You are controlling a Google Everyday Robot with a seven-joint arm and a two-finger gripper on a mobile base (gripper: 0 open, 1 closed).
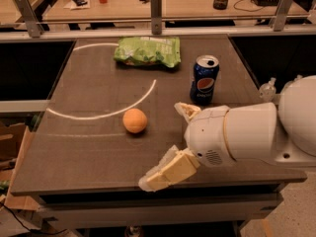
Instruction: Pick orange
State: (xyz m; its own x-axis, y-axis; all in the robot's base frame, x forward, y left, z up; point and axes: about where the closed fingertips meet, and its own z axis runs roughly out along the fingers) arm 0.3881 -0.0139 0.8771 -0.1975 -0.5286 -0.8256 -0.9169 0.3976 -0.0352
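The orange (135,120) is a small round fruit resting on the dark table (94,147), left of centre, just below a white chalk arc. My gripper (165,144) comes in from the right on a bulky white arm. Its two cream fingers (168,172) are spread wide apart and hold nothing. One finger points toward the table's front edge, the other sits near the soda can. The gripper is to the right of the orange and a little nearer the front, apart from it.
A blue soda can (204,79) stands upright right of the orange, close behind the gripper's upper finger. A green chip bag (147,51) lies at the back centre. A metal rail (156,4) and another desk stand behind the table.
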